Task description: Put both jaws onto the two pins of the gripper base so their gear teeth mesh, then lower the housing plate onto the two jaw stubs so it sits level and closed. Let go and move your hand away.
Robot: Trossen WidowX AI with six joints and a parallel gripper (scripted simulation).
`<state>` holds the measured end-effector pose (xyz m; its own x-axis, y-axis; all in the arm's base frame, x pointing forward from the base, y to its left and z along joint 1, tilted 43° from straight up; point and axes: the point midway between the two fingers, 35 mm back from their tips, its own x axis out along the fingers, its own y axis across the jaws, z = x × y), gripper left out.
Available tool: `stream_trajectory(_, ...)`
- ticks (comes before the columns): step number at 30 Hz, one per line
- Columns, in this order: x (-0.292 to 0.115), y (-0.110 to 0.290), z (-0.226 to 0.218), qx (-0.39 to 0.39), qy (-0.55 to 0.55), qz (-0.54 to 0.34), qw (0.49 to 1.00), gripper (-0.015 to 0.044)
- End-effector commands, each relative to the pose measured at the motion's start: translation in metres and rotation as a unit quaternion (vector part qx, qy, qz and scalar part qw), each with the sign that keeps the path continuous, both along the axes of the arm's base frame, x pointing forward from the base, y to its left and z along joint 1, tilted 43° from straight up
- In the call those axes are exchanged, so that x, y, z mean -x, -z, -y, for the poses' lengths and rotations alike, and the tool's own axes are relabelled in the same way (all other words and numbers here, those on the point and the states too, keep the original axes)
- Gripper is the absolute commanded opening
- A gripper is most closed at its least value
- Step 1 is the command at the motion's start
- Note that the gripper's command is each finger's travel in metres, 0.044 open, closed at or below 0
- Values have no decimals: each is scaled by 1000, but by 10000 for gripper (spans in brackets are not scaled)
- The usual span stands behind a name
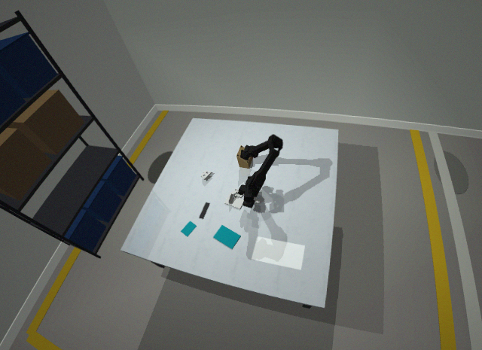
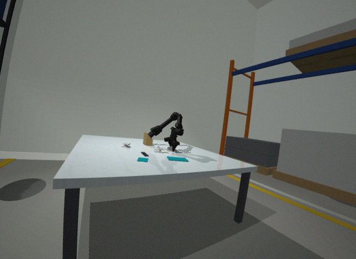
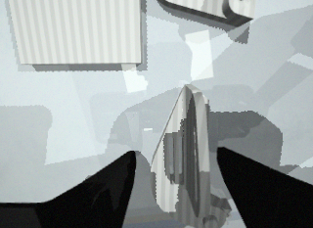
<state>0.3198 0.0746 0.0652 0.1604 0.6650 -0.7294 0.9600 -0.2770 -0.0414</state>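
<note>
My gripper (image 1: 248, 205) (image 2: 173, 149) (image 3: 175, 155) is low over the table, its fingers apart on either side of a white jaw (image 3: 165, 196). Gaps show between the jaw and both fingertips, so it is open. The jaw's narrow end points up in the wrist view; its other end is partly cut off. A white ribbed flat part (image 3: 80, 29) is at that view's top left, and a white rounded part with a round hole (image 3: 207, 2) at the top. Another small white part (image 1: 205, 175) (image 2: 125, 145) lies apart, farther left; its kind is unclear.
A large teal plate (image 1: 227, 236) (image 2: 177, 159), a small teal plate (image 1: 188, 228) (image 2: 142, 159) and a dark bar (image 1: 204, 210) (image 2: 144, 154) lie on the table (image 1: 295, 222). A tan block (image 1: 244, 162) (image 2: 147, 139) stands at the arm's base.
</note>
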Motion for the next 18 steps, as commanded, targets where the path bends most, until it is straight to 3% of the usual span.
stream_trajectory(1,0,0,0,0,0,0,1000,177)
stream_trajectory(5,0,0,0,0,0,0,1000,134)
stream_trajectory(18,0,0,0,0,0,0,1000,134)
